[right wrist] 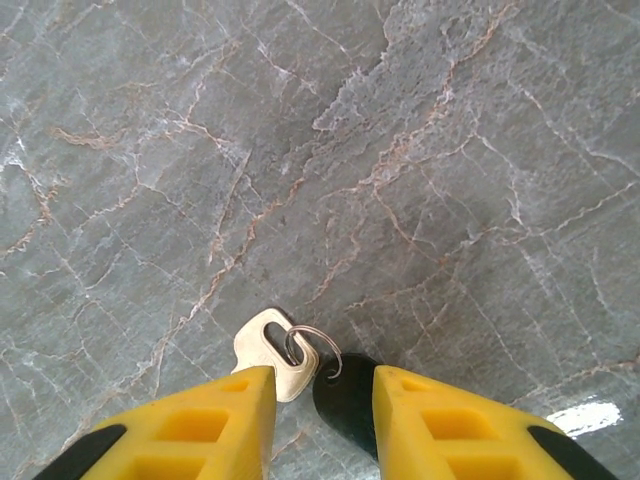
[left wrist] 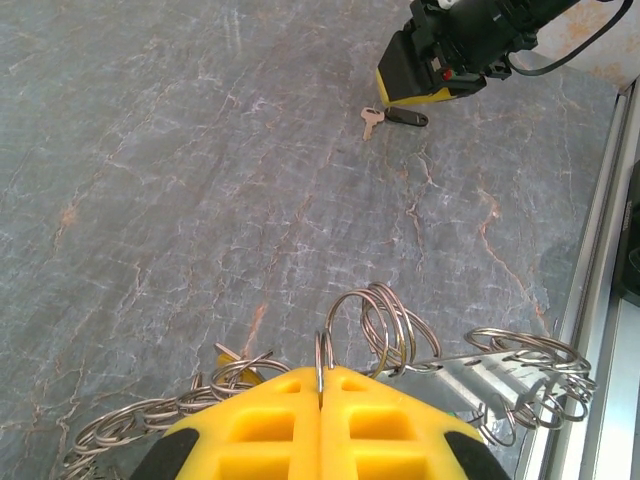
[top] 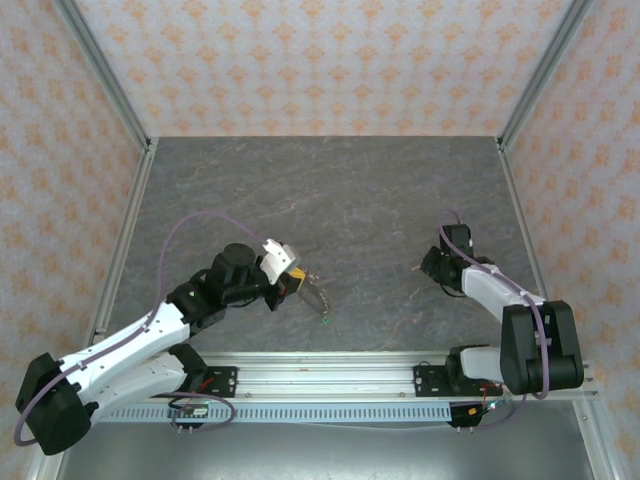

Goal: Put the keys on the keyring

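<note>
Low over the worktop (top: pixel 350 200), I see both arms bent down.
Left jaws pinch the keyring (left wrist: pixel 400 335); right jaws stand parted, a key (right wrist: pixel 265 352) just ahead.

Blade of the pale-gold key (right wrist: pixel 268 352) hidden behind the right gripper (right wrist: pixel 322 378); dark tag (right wrist: pixel 345 405) partly covered too. Keyring (left wrist: pixel 400 335) loops pinched in the closed left gripper (left wrist: pixel 320 385), clipped at bottom-left edge. Overhead, links too tiny to resolve.

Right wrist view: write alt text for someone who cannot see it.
A small pale-gold key, with a thin silver ring through its head and a black tag beside it, lies on the grey veined table. The right gripper, its yellow fingers open, flanks the tag.
</note>
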Robot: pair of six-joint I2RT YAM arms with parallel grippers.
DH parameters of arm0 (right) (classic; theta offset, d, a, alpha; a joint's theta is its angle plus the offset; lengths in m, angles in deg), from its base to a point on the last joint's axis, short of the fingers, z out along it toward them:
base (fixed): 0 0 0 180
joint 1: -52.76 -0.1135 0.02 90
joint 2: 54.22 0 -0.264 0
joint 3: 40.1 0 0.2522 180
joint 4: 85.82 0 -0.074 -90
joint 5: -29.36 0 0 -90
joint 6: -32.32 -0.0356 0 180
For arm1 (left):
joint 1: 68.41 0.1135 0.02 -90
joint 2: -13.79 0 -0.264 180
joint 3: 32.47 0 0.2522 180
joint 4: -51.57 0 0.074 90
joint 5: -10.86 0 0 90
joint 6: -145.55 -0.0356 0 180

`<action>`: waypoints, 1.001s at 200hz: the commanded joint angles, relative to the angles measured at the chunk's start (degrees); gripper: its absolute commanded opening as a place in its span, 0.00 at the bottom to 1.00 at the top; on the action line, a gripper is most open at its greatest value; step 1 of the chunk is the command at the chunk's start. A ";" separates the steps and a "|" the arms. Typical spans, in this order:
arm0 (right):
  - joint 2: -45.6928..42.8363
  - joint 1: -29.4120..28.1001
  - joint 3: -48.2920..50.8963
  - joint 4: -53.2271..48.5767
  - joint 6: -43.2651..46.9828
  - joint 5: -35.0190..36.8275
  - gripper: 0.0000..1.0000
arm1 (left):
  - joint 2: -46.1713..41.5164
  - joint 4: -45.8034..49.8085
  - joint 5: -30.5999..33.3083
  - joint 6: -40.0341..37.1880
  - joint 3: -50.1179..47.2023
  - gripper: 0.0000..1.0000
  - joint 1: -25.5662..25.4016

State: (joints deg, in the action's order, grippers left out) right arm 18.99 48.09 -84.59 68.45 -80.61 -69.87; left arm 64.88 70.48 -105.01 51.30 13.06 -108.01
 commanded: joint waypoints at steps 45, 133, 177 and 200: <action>-7.30 0.45 0.84 -1.36 0.24 2.22 0.34 | 0.74 -1.80 1.82 4.09 2.76 0.00 1.56; -2.23 0.45 -5.03 -4.34 5.33 -1.74 0.38 | 1.08 -1.42 3.25 5.04 2.59 0.00 1.57; 4.52 0.45 -9.29 -6.83 7.29 -2.35 0.38 | 0.59 -1.63 1.87 3.66 3.12 0.00 1.60; 7.52 0.45 -10.76 -7.78 7.29 -0.85 0.38 | 0.85 -3.64 1.52 3.63 2.29 0.00 1.56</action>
State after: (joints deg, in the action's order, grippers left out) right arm 24.01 48.09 -93.50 63.73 -74.71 -72.04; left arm 66.76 70.83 -103.07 55.56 13.50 -106.87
